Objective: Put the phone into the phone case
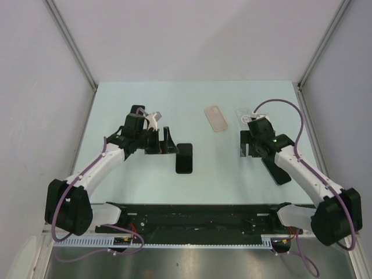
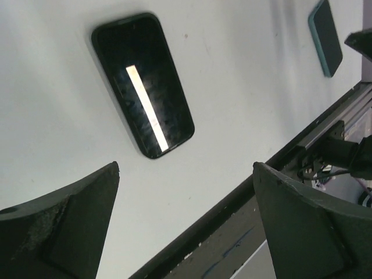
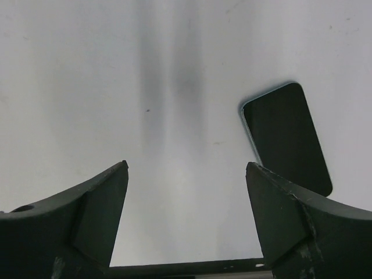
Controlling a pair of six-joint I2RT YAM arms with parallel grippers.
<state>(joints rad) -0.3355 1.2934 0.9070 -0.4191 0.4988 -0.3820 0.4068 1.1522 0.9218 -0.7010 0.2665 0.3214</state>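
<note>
The left end effector (image 1: 167, 143) and right end effector (image 1: 246, 149) are wide open and empty; the left should pinch the long sides of the phone (image 1: 184, 158) in the middle of the desk (image 1: 145, 189), with the case (image 1: 216, 118) nearer the back edge.

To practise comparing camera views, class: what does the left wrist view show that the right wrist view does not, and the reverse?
Only the left wrist view: the black phone, with a bright streak across its screen, and the open left pincer. Only the right wrist view: the open right pincer. Both: the teal-edged phone lying flat on the pale table.
</note>
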